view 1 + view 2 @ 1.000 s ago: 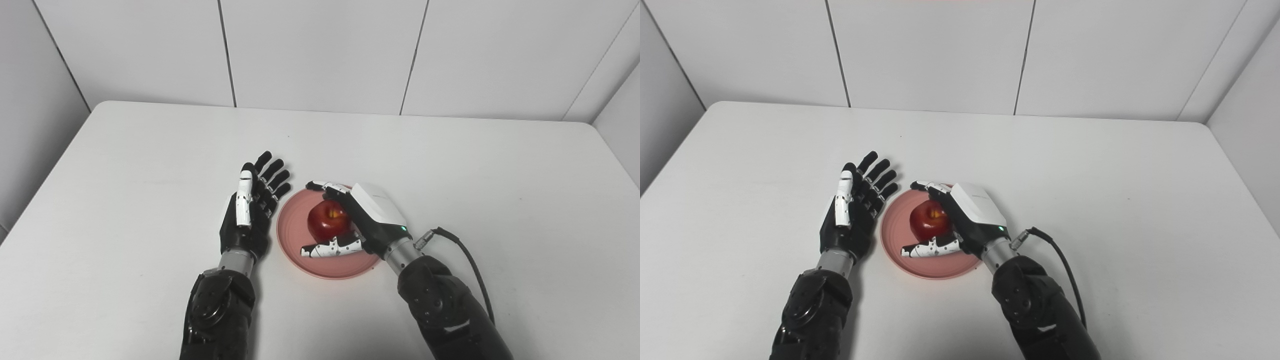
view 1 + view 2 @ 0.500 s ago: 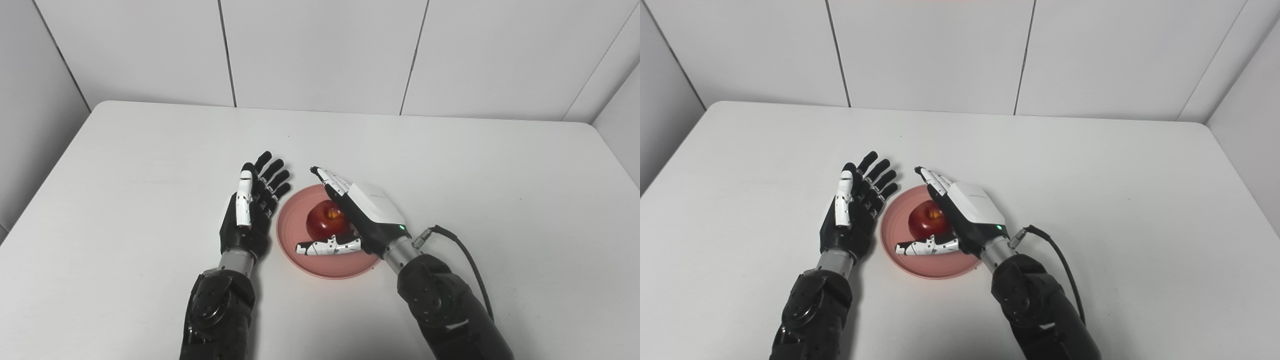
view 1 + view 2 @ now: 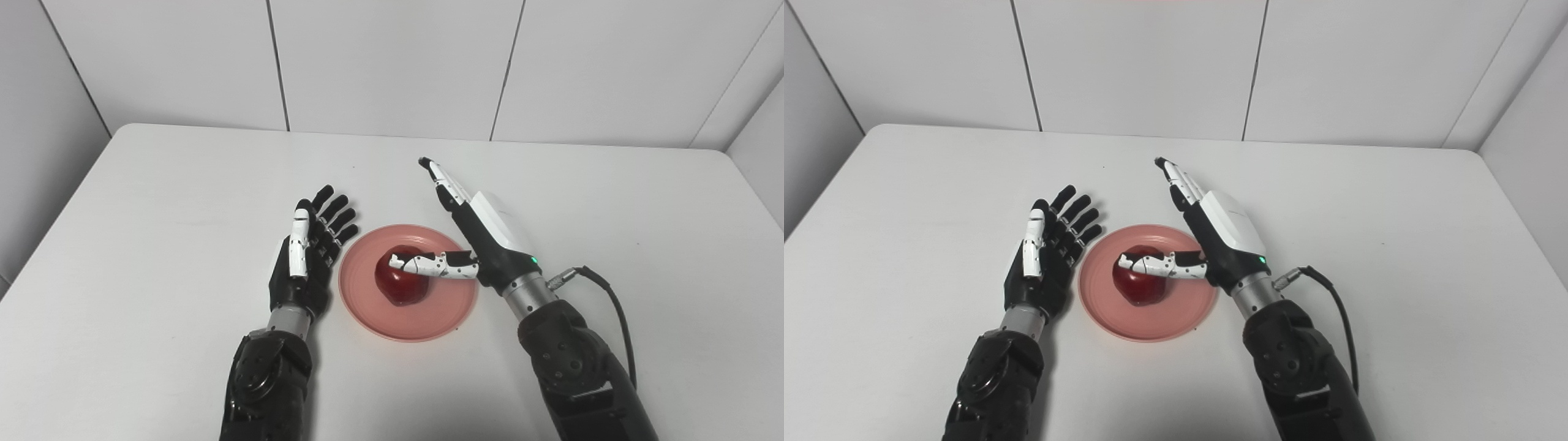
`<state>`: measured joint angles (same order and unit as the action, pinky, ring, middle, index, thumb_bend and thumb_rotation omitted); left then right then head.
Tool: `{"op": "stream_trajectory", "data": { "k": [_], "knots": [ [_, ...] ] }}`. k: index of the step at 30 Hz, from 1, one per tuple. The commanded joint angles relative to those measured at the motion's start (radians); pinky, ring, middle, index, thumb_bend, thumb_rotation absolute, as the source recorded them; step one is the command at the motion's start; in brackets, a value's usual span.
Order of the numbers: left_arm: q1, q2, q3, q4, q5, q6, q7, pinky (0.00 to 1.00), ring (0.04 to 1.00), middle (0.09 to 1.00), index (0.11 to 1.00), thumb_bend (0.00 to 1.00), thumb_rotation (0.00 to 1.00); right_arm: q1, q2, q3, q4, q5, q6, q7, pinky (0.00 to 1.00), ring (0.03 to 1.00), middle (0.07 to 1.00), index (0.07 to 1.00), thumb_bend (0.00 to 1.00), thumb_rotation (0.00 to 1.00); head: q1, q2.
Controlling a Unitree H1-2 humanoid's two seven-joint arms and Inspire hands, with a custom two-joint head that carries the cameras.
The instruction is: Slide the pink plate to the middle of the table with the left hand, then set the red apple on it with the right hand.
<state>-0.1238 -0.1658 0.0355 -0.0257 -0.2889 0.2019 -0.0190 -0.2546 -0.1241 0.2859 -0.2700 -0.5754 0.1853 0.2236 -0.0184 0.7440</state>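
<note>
Pink plate (image 3: 409, 317) sat near the centre of the frame on the white table (image 3: 153, 202), a little below middle; red apple (image 3: 401, 286) rested on it, roughly at the plate's centre; my right hand (image 3: 484, 236) was up just right of the plate, fingers straight and spread away from the apple, pointing toward the upper left, holding nothing; its thumb (image 3: 432, 264) reached left across the top of the apple in the view, whether touching I could not tell; my left hand (image 3: 306, 257) lay just left of the plate's rim, palm up, fingers apart and empty; black cable (image 3: 603, 294) looped off my right wrist toward the right; grey panelled wall (image 3: 392, 61) filled the top of the frame.
</note>
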Motion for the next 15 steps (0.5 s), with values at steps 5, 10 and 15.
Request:
{"op": "stream_trajectory", "data": {
  "k": [5,10,15],
  "knots": [
    [-0.008,-0.004,0.007,-0.005,-0.013,0.0,-0.002,0.86,0.857,0.869,0.863,0.37,1.0,-0.005,0.004,-0.087,-0.063,0.084,-0.01,-0.03,0.89,0.965,0.995,0.998,1.0,0.67,-0.005,0.0],
    [-0.009,0.001,0.008,0.003,-0.013,-0.009,-0.007,0.87,0.862,0.873,0.863,0.38,1.0,0.021,0.012,-0.122,-0.078,0.091,0.007,-0.049,0.89,0.947,0.969,0.988,1.0,0.74,-0.019,-0.006],
    [-0.007,0.005,0.011,0.002,-0.018,-0.005,-0.01,0.87,0.862,0.872,0.863,0.38,1.0,0.068,0.035,-0.175,-0.04,0.105,0.022,-0.101,0.83,0.901,0.928,0.936,0.92,0.97,-0.028,-0.009]
  ]
}}
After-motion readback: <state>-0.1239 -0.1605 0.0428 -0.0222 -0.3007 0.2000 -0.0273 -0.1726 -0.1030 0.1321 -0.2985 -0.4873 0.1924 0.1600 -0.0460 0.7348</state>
